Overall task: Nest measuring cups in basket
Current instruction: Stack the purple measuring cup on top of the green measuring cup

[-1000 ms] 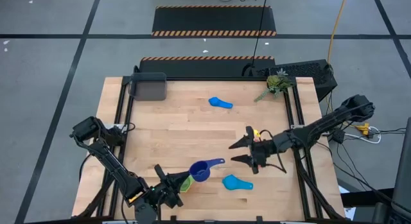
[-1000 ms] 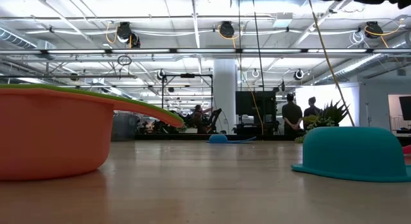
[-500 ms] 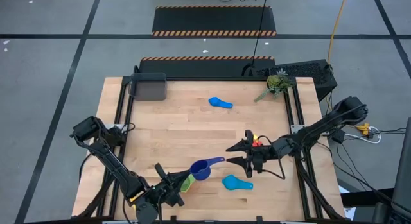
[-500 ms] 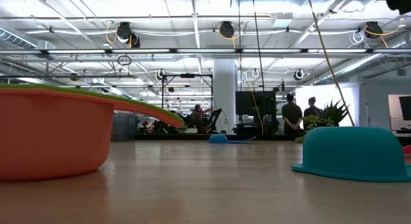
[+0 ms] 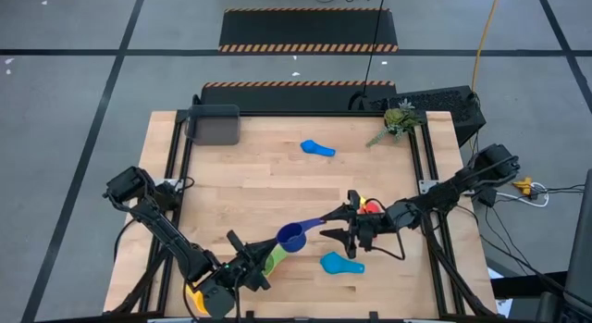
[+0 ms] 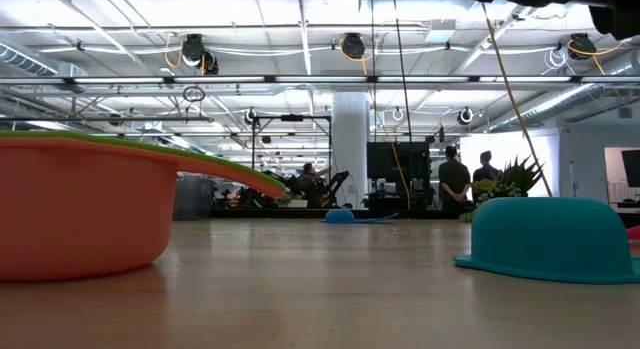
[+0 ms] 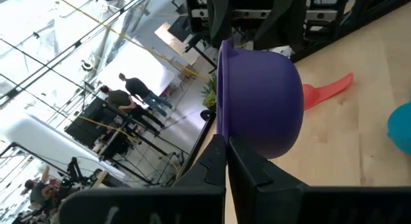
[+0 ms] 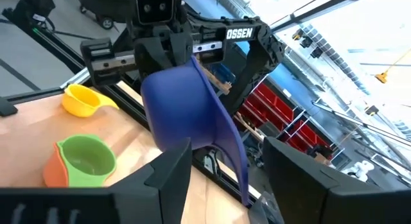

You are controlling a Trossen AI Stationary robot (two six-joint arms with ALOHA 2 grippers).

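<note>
Tilting dark blue cup point(image 5: 291, 237), handle up

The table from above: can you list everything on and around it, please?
Basket: one, dark grey, far left corner of the table.
Light blue cups: two, one at far centre, one near the front edge.
Dark blue cup: one, between the grippers.
Green cup: one, sitting in the orange cup.
Orange cup: one, front centre.
Yellow cup: one, front left.
Red cup: one, right of centre.
Plant sprig: one, green, far right corner.
People: three, far behind the table.
Left gripper: shut on the dark blue cup.
Right gripper: open around the dark blue cup's handle.
</note>
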